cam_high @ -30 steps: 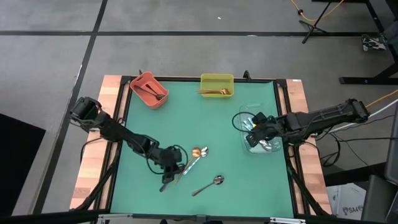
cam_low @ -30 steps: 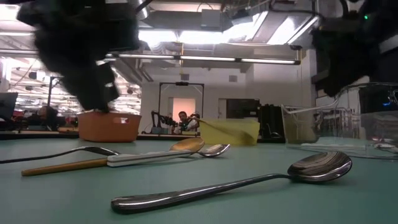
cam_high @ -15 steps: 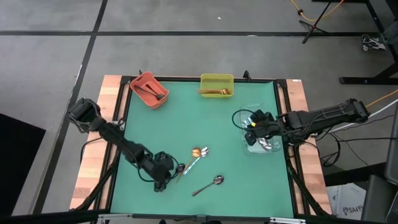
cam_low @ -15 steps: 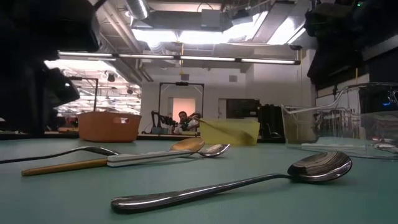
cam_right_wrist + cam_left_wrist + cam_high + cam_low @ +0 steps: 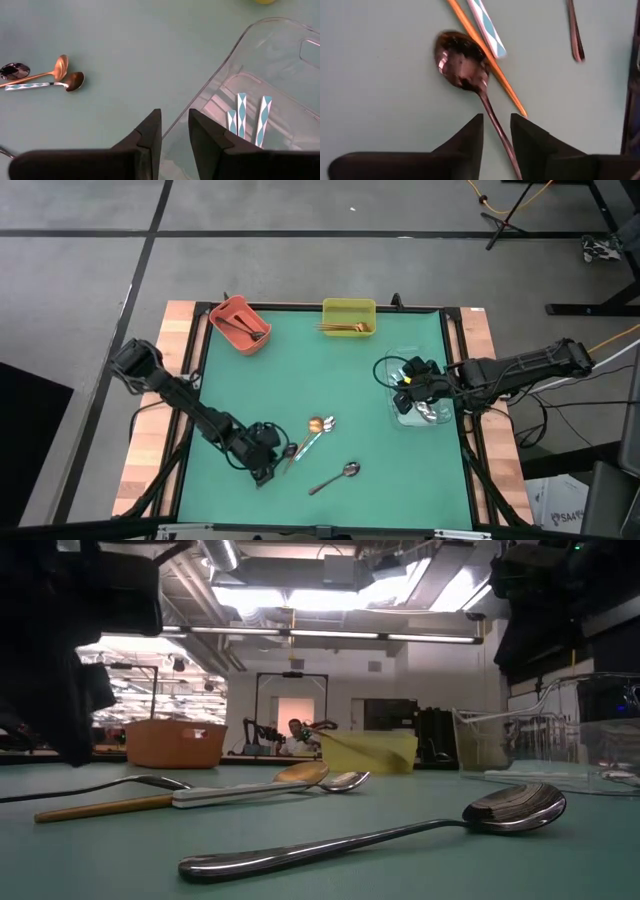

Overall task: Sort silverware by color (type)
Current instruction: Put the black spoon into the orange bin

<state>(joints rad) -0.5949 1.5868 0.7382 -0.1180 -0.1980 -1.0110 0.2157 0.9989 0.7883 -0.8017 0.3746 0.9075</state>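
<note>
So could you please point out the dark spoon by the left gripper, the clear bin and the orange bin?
dark spoon (image 5: 460,62), left wrist view, on its bowl.
clear bin (image 5: 280,65), right wrist view, on its wall.
orange bin (image 5: 229,314), high view, on its rim.

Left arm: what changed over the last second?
The left claw moved from beside the loose spoons toward the table's near-left and now straddles the dark spoon handle, open, nothing lifted. The right claw stayed over the clear bin; spoons on the mat kept their places.
</note>
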